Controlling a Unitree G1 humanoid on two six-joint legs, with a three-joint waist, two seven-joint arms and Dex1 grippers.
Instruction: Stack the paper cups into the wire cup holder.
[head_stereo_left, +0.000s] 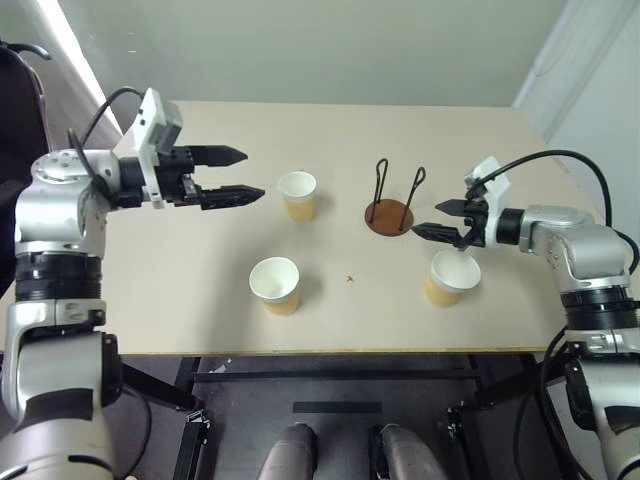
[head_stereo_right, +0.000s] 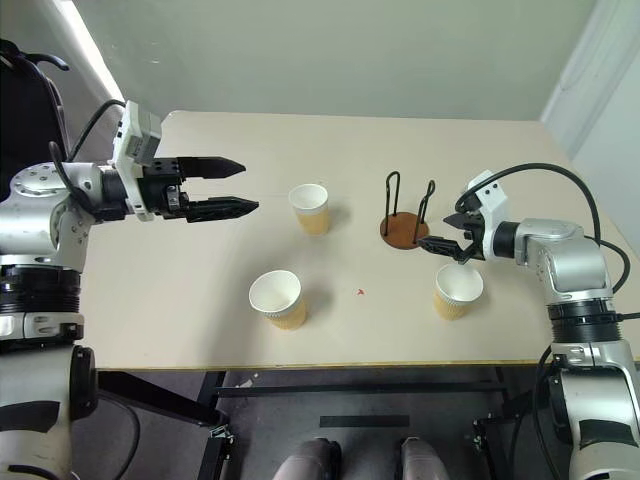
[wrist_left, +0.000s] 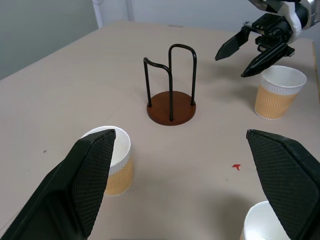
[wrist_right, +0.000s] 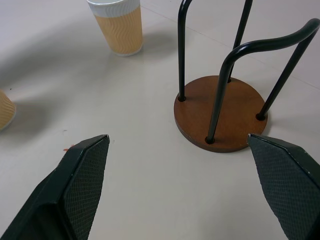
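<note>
Three tan paper cups with white rims stand upright on the beige table (head_stereo_left: 180, 300): one at centre back (head_stereo_left: 298, 193), one at front centre (head_stereo_left: 275, 284), one at front right (head_stereo_left: 451, 277). The wire cup holder (head_stereo_left: 389, 215), a reddish-brown disc with two black wire loops, stands empty between the back cup and the right cup. My left gripper (head_stereo_left: 252, 174) hovers open and empty to the left of the back cup, pointing at it. Just right of the holder and above the right cup, my right gripper (head_stereo_left: 426, 219) is open and empty, with the holder (wrist_right: 220, 115) straight ahead of it.
A small red mark (head_stereo_left: 350, 279) lies on the table between the two front cups. The table's front edge (head_stereo_left: 330, 351) runs just below the front cups. A dark chair (head_stereo_left: 15, 100) stands beyond the table's left side.
</note>
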